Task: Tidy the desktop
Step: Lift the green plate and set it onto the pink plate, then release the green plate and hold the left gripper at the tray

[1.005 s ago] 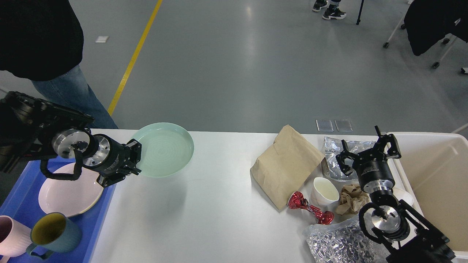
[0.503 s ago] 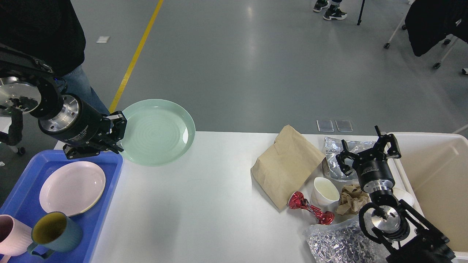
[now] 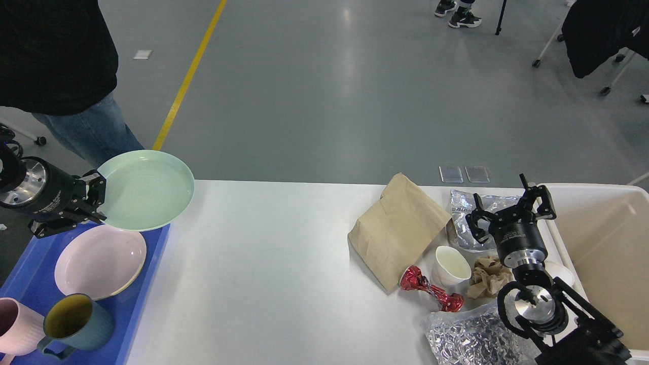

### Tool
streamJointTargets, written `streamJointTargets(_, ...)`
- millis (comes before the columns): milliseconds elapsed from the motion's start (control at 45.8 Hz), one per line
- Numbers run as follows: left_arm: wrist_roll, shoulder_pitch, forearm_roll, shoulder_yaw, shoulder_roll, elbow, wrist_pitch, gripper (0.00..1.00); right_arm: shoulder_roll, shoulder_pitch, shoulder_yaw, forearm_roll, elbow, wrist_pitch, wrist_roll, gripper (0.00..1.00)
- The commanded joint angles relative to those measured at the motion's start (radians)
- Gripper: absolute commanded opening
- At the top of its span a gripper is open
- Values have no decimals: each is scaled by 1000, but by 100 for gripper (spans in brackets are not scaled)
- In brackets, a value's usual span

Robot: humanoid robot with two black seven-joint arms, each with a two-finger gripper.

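Note:
The white desktop [image 3: 274, 274] spans the view. My left gripper [image 3: 96, 200] is shut on the rim of a mint-green plate [image 3: 144, 190], held in the air over the far end of the blue tray [image 3: 147, 284]. On the right lie a brown paper bag [image 3: 398, 228], a white cup [image 3: 450, 265], a red foil wrapper [image 3: 430, 291], crumpled brown paper [image 3: 488, 276] and silver foil bags [image 3: 469, 334]. My right gripper [image 3: 509, 208] hovers open above a silver bag [image 3: 464, 205], holding nothing.
The blue tray holds a pink plate [image 3: 99, 261], a teal mug [image 3: 76, 322] and a pink mug [image 3: 15, 329]. A cream bin [image 3: 603, 243] stands at the right edge. A person in jeans [image 3: 76, 116] stands beyond the table's far left corner.
My left arm has carried the green plate up off the desktop and leftward, to above the blue tray. The right arm has not moved.

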Motion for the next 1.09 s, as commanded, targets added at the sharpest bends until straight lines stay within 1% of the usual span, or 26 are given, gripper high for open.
streamJointTargets(0,16,170,52,-109,96,141,0,0,0,1,0,0,0,0,0,100)
streamJointTargets(66,35,257,106,-206,124,194,11,0,0,1,0,0,0,0,0,100)
streamJointTargets(197,102,452,169,-393,137,317,11,0,0,-1,0,0,0,0,0,100)
streamJointTargets(240,122,498,173,-439,139,351,7,1,0,1,0,0,0,0,0,100)
streamJointTargets(284,133,530,178,-461,140,377,7,1,0,1,0,0,0,0,0,100)
streamJointTargets(437,130,573,213,-467,139,431,9,1,0,-1,0,0,0,0,0,100)
streamJointTargets(546,116,610,259,-474,134,448,12,1,0,-1,0,0,0,0,0,100)
streamJointTargets(656,116,636,265,-477,131,460,14,1,0,-1,0,0,0,0,0,100)
streamJointTargets(918,114,645,265,-482,125,460,14,1,0,1,0,0,0,0,0,100)
streamJointTargets(1071,114,644,265,-491,124,458,12,4,0,-1,0,0,0,0,0,100)
